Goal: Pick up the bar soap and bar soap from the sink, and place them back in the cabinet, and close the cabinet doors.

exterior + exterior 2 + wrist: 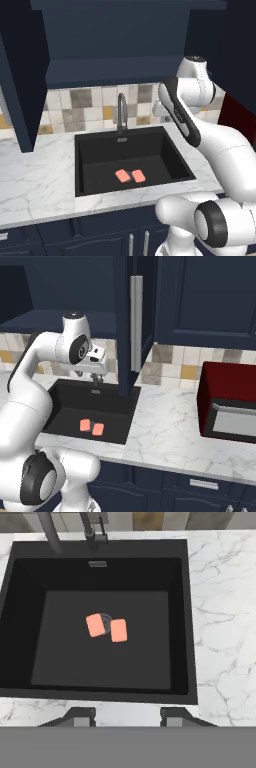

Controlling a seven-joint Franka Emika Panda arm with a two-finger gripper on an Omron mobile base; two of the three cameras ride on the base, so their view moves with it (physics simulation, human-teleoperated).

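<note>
Hand view: my gripper (127,716) hangs high over the sink (185,612), fingertips (80,716) set wide apart, gripping nothing. Two bar soaps lie on the basin floor, left bar soap (95,625) covering part of the drain (105,618), right bar soap (118,630) just beside it, corners abt touching. Arm bent at elbow, wrist turned downward. Faucet (121,111) at back; white marble counter (35,185), tile backsplash (85,105). Cabinet (115,45) above w/ cabinet doors (131,331) swung open.

The light is even and soft, with no glare. The cabinet (115,35) interior stays dim, and the sink (30,637) basin is very dark. The pictures are slightly blurred and grainy; edges show no distortion.
</note>
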